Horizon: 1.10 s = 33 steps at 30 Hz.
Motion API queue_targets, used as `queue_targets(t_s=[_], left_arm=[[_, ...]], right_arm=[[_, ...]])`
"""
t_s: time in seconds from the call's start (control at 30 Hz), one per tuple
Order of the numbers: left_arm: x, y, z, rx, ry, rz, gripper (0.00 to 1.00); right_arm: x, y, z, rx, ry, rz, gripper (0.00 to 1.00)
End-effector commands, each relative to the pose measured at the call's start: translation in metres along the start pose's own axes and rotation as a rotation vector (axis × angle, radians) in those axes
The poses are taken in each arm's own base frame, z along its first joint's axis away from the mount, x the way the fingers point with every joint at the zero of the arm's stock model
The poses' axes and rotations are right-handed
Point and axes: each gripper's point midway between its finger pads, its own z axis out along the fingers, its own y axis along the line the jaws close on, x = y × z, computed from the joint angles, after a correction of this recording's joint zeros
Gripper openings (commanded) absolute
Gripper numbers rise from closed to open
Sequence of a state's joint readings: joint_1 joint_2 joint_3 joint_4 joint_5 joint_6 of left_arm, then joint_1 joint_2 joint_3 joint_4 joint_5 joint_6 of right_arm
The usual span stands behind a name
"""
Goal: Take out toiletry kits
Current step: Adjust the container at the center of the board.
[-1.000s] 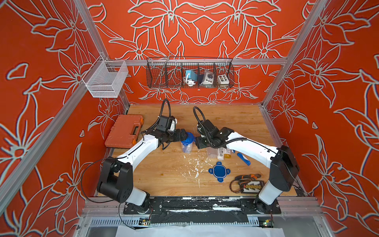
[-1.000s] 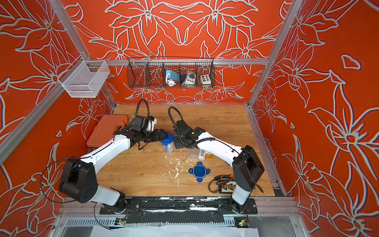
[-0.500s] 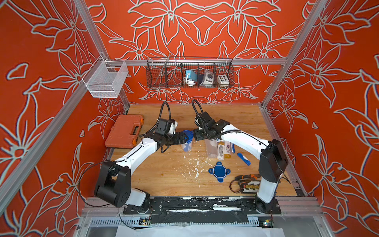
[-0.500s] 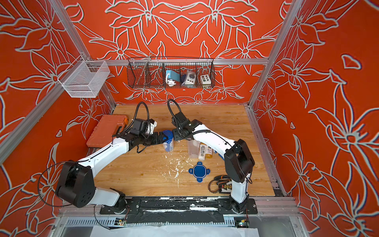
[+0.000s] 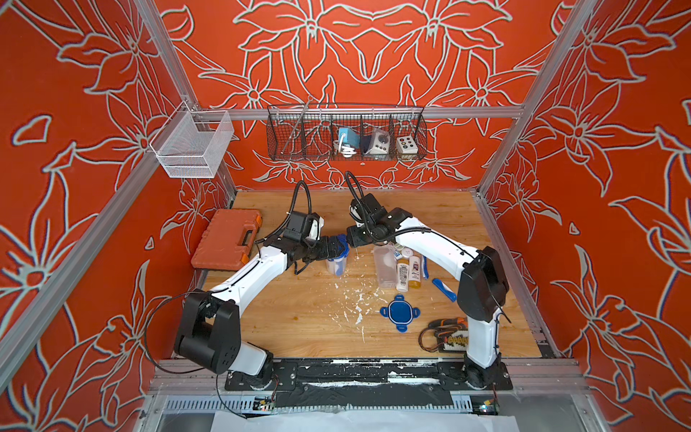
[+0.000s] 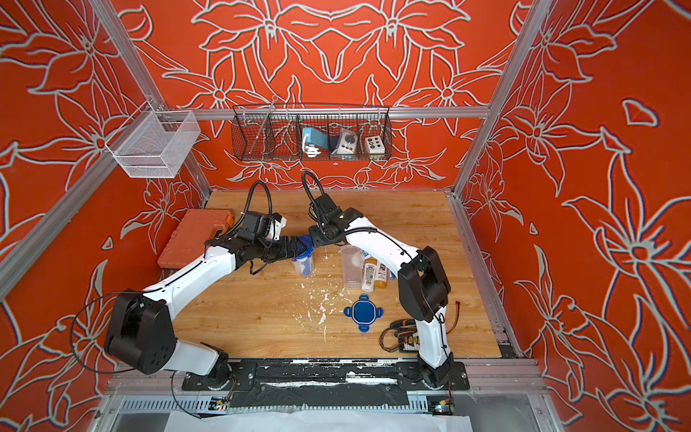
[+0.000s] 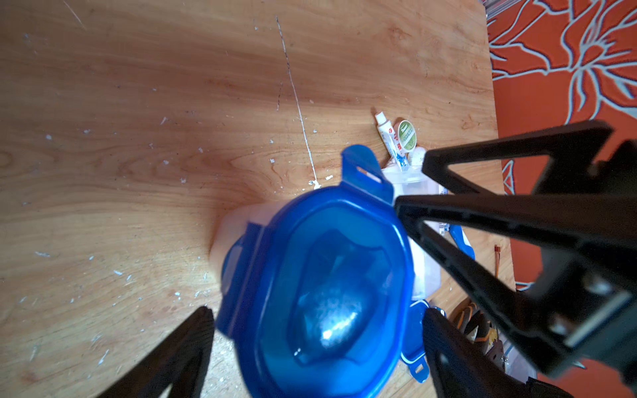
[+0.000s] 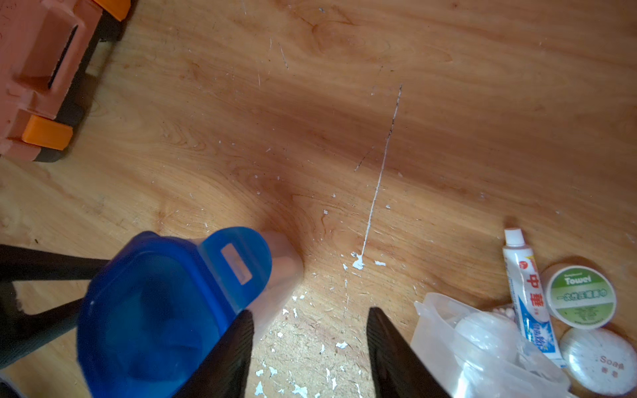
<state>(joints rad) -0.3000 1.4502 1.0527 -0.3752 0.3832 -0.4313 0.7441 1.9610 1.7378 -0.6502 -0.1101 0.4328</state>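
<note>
The wooden table point(image 5: 299, 325) is flecked with white chips point(image 5: 359, 318). A lidded tub point(image 5: 337, 262) stands on it between the left jaws. Just beside the right jaws, on the side away from that tub, lie an open tub point(image 5: 385, 267), a white bottle point(image 5: 403, 273), an amber bottle point(image 5: 414, 276), a tube point(image 8: 529, 296), a tin point(image 8: 582, 296) and a soap point(image 8: 598, 360). Farther from them are a toothbrush point(image 5: 444, 290), a loose lid point(image 5: 399, 312) and cables point(image 5: 445, 334). An orange case point(image 5: 226, 239) lies well apart from the left jaws.

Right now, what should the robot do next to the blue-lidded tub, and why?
Probably slide the open right gripper over the raised tab beside it: the blue lid is on the upright tub, which the left gripper straddles.
</note>
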Motion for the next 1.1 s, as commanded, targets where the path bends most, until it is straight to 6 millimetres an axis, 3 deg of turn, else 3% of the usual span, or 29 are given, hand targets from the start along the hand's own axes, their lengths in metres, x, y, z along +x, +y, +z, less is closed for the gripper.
queue_targets(t_s=[0.0, 0.13, 0.23, 0.33, 0.47, 0.7, 1.07], left_arm=[[-0.009, -0.005, -0.009, -0.007, -0.017, 0.018, 0.93], [-0.024, 0.000, -0.024, -0.056, -0.072, 0.035, 0.94], [-0.032, 0.015, -0.027, -0.105, -0.096, 0.029, 0.95], [-0.037, 0.029, -0.023, -0.152, -0.098, 0.023, 0.94], [-0.034, 0.022, -0.007, -0.075, -0.060, 0.015, 0.92], [-0.030, 0.026, 0.002, -0.068, -0.039, 0.006, 0.90], [-0.019, 0.026, 0.002, -0.042, -0.026, -0.018, 0.89]], right_arm=[[-0.004, 0.006, -0.002, -0.052, 0.005, -0.026, 0.54], [-0.010, 0.002, -0.018, -0.067, -0.039, -0.010, 0.54], [-0.010, -0.002, -0.029, -0.070, -0.047, 0.002, 0.54], [-0.002, -0.007, -0.035, -0.067, -0.037, 0.010, 0.53], [0.008, -0.003, -0.041, -0.121, -0.042, 0.064, 0.50], [0.013, -0.011, -0.015, -0.091, 0.032, 0.071, 0.45], [-0.011, -0.002, 0.014, -0.111, 0.056, 0.061, 0.43]])
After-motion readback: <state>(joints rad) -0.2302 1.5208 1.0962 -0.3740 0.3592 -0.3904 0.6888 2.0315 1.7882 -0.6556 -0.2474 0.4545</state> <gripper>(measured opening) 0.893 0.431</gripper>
